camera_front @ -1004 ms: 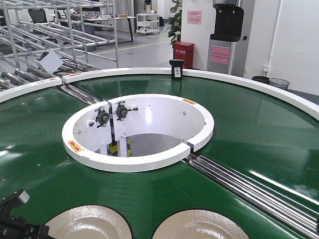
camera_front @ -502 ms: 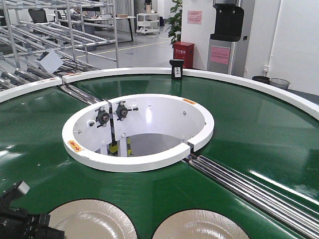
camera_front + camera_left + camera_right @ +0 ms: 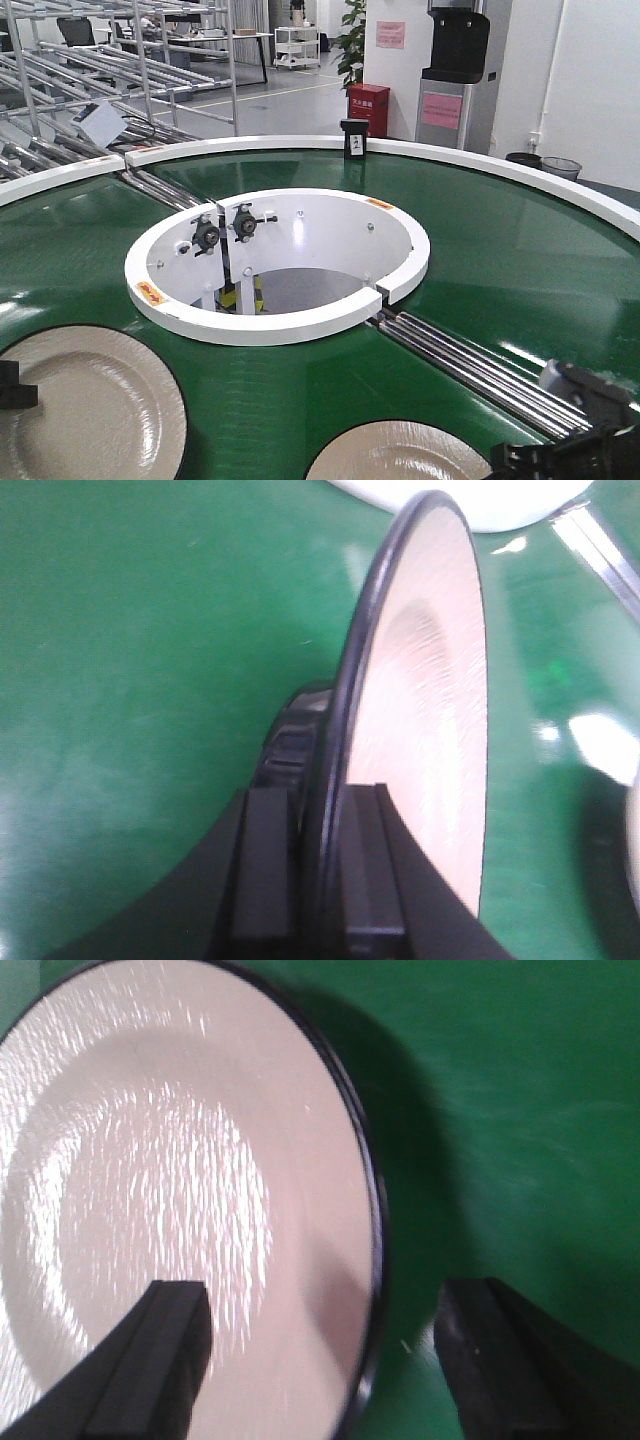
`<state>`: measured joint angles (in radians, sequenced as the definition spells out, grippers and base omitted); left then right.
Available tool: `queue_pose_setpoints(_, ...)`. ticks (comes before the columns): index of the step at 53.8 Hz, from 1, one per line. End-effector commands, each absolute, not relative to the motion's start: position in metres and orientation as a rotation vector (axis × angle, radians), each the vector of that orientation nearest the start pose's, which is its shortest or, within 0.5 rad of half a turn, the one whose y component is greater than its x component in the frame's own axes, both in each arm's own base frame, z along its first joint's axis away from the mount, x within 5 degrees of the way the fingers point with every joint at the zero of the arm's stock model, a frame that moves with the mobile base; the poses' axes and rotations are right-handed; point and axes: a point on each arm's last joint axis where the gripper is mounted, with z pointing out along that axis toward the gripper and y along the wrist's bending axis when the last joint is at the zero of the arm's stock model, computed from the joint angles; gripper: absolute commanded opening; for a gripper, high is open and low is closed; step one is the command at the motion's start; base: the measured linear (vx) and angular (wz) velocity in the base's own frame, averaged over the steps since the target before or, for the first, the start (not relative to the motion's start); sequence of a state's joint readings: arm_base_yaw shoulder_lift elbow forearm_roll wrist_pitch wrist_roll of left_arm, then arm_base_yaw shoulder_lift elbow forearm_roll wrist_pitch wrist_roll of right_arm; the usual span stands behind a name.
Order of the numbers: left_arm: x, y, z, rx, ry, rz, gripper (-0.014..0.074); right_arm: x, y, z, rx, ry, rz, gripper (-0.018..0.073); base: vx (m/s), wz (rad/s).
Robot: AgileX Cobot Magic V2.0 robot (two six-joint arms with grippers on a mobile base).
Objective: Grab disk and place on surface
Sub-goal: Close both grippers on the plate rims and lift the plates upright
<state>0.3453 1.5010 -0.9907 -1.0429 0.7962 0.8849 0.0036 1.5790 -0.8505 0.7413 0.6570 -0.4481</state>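
Observation:
Two cream disks with dark rims are in view over the green conveyor belt (image 3: 500, 250). My left gripper (image 3: 6, 385) is shut on the rim of the left disk (image 3: 85, 410). In the left wrist view that disk (image 3: 430, 710) stands edge-on and off the belt, pinched in the left gripper (image 3: 320, 810). The right disk (image 3: 400, 455) lies flat on the belt. My right gripper (image 3: 330, 1320) is open, its fingers on either side of this disk's (image 3: 170, 1180) rim without touching it. The dark glossy tabletop is out of view.
A white ring wall (image 3: 275, 325) surrounds the hole at the belt's centre. Steel rollers (image 3: 470, 365) cross the belt diagonally near the right arm (image 3: 575, 440). A small black box (image 3: 354, 138) stands on the far white outer rim. Metal racks stand behind.
The left disk has moved left and up in my left gripper, which shifted to the frame's left edge. The right arm has come into view at the bottom right.

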Motion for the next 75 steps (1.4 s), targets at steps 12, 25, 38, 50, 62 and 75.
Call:
queue_pose_setpoints(12, 0.298, 0.039, 0.298, -0.175, 2.202, -0.787, -0.0002, 0.318, 0.056, 0.170, 0.138, 2.573, 0.957, 0.0505, 0.00, 0.00)
queue_pose_setpoints(25, 0.299, 0.036, 0.301, -0.202, 2.168, -0.840, -0.0001, 0.318, 0.059, 0.170, 0.167, 2.551, 1.054, 0.0254, 0.00, 0.00)
queue_pose_setpoints(38, 0.298, 0.035, 0.301, -0.187, 2.175, -0.857, -0.0001, 0.313, 0.062, 0.187, 0.112, 2.514, 1.084, -0.0014, 0.00, 0.00)
queue_pose_setpoints(50, 0.299, 0.036, 0.300, -0.312, 2.176, -0.891, -0.0001, 0.303, 0.061, 0.242, 0.143, 2.370, 1.089, -0.0008, 0.00, 0.00)
queue_pose_setpoints(62, 0.297, 0.033, 0.300, -0.347, 2.187, -0.964, -0.0001, 0.296, 0.064, 0.323, 0.213, 2.183, 1.206, -0.0008, 0.00, 0.00)
queue_pose_setpoints(75, 0.300, 0.002, 0.304, -0.351, 2.188, -1.106, -0.0001, 0.304, 0.074, 0.387, 0.180, 2.057, 1.310, -0.0007, 0.00, 0.00)
